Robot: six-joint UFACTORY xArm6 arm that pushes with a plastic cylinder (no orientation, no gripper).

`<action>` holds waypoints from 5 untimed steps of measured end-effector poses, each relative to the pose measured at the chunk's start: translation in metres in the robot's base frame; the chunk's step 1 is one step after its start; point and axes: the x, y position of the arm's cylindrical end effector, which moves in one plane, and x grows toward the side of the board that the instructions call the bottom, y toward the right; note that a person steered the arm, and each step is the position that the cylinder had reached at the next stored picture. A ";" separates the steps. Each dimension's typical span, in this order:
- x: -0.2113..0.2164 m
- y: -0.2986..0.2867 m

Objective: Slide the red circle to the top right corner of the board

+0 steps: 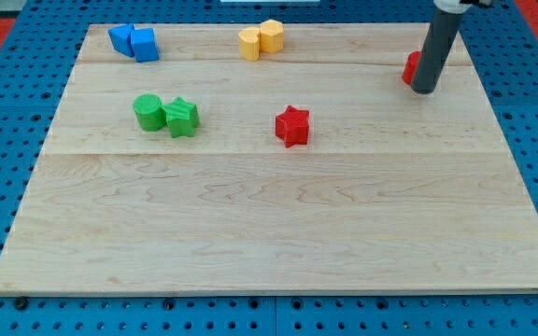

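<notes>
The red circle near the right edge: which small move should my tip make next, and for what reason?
Probably a short push toward the view's top right. My tip stands right at the red circle, on its right and lower side, with the rod hiding part of it. The block lies near the board's right edge but still below the top corner, so the tip may first need to get fully beneath it.

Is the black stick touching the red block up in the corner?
Cannot tell. In the camera view, my tip stands in front of the red circle and hides part of it, so no gap shows between them, but the overlap alone doesn't prove contact.
</notes>
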 end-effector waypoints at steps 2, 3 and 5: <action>-0.062 0.001; -0.042 0.001; 0.092 0.000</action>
